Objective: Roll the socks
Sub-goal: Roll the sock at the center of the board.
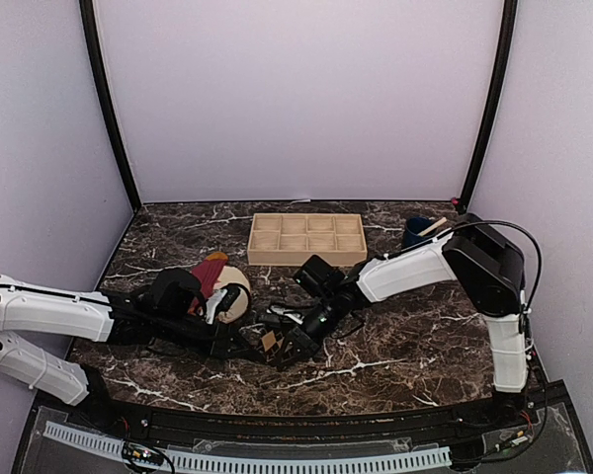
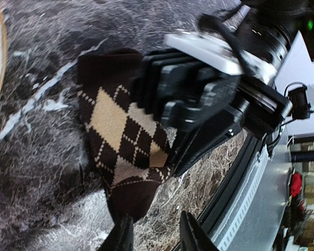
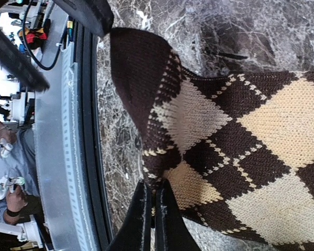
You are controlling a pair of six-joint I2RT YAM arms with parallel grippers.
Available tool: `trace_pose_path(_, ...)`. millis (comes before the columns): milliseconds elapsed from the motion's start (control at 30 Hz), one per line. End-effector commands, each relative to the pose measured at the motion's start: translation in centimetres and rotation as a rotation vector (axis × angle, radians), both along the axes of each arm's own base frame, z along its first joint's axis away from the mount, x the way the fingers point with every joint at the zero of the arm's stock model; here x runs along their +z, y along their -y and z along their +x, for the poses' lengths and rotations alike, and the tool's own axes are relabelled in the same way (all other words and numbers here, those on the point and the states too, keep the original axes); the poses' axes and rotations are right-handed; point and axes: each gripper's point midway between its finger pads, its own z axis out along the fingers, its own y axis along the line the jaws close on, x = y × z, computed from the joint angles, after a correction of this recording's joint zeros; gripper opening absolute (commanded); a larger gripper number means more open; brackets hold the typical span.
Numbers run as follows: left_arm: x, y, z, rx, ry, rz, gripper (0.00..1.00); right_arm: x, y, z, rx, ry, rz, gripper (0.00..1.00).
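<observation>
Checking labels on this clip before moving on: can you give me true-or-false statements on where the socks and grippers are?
1. The dark brown and tan argyle knitted sock lies on the dark marble table. True.
2. The right gripper is wide open. False: its fingers are pinched on the argyle sock's edge.
3. The left gripper is open, at the argyle sock's end. True.
4. The magenta-purple fabric sock lies in the wooden compartment tray. False: it lies by the round beige plate, outside the tray.

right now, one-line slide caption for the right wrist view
right gripper pinching the edge of a brown and tan argyle knit sock on black marble table
</observation>
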Motion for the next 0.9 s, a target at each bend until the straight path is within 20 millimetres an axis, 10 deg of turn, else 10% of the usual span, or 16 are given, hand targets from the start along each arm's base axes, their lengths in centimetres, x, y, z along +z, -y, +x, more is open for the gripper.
trace_pose_path(0,0.8,0.6,0.5,-0.039,0.078,0.014,0.35,1.6,-0.7,0.2,0.005,-0.067,0.073,0.0)
trace_pose_path(867,-0.5,2.6,0.1,-0.192,0.138,0.11,0.4,0.7,-0.1,1.5,-0.008,-0.229,0.082,0.0)
